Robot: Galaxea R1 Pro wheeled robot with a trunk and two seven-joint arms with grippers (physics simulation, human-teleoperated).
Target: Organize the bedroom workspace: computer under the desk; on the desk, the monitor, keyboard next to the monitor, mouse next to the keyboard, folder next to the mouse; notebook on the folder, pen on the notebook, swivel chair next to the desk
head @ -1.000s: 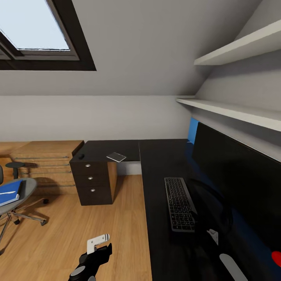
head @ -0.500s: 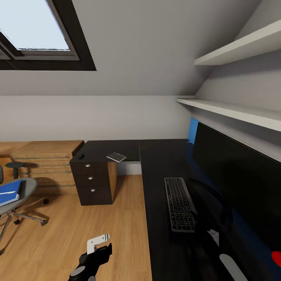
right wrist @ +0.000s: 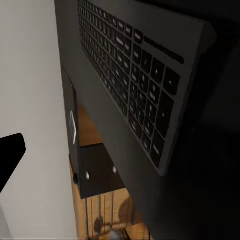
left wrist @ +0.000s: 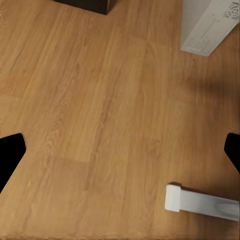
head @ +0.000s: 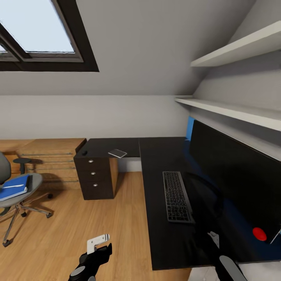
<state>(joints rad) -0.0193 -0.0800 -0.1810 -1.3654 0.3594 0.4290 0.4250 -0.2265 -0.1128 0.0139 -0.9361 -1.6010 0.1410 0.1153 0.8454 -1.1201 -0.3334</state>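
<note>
The counter [head: 156, 156] is an L-shaped glossy black top running along the right wall and turning left along the far wall, where dark drawers [head: 95, 177] sit under its far-left end. The monitor [head: 234, 175] stands along the counter's right edge, screen dark, a red dot at its near lower corner. The chair [head: 17, 191] stands on the wood floor [head: 78, 226] well left of the counter, with the blue folder [head: 15, 187] lying on its seat. The keyboard [head: 176, 191] lies flat on the counter just beside the monitor. A small flat grey thing [head: 117, 153] lies near the far-left section's front edge. The left gripper [head: 96, 244] hangs over the floor, fingers wide apart, holding nothing. Whether the right gripper is spread or closed cannot be told.
</note>
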